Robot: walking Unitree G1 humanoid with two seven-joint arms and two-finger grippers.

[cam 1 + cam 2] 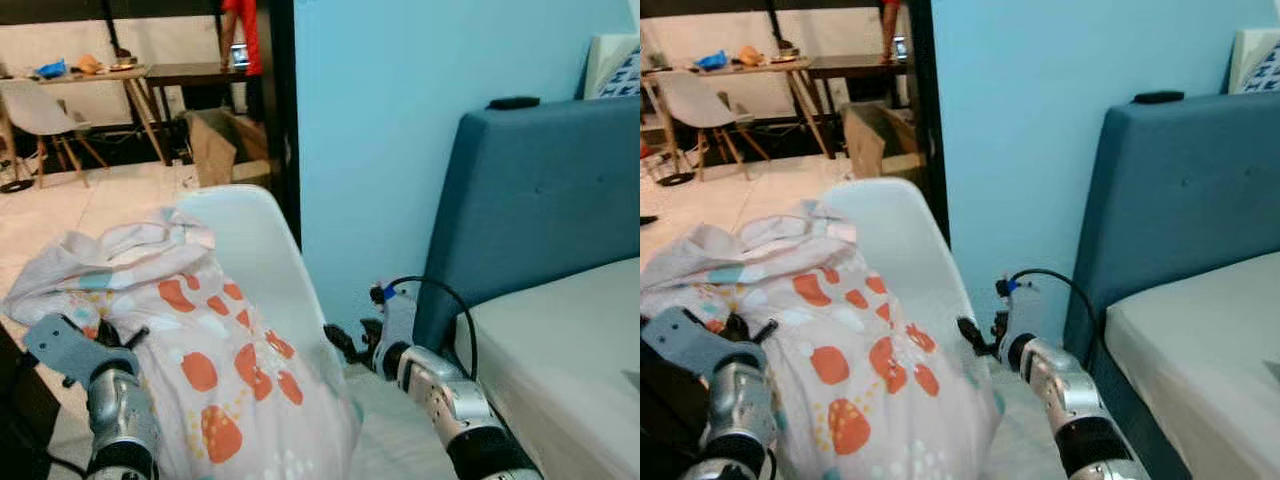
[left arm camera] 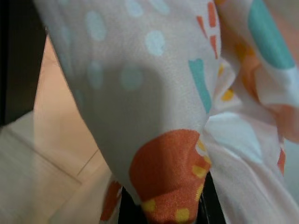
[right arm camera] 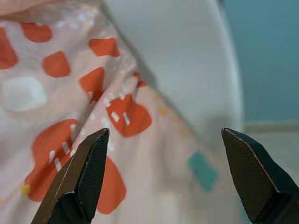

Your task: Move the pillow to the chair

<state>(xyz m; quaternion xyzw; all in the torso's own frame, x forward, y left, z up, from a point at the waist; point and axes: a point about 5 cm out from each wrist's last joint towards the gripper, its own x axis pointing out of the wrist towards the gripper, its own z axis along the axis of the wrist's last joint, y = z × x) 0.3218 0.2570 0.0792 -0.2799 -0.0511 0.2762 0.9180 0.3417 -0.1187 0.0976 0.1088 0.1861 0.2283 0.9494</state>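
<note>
The soft, puffy pillow (image 1: 200, 370), white cloth with orange blobs and pale blue dots, lies on the smooth, curved white chair (image 1: 262, 250). The right pincer (image 3: 163, 177) is spread wide, holding nothing, with the pillow just in front. The left pincer (image 1: 105, 335) presses into wrinkly cloth; I cannot tell its grip.

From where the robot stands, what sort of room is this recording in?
Most likely a bedroom in a home, open to a living or dining area. A bed with a blue upholstered headboard stands against a light blue wall; beyond the doorway stand a table and chair on tiled floor.
</note>
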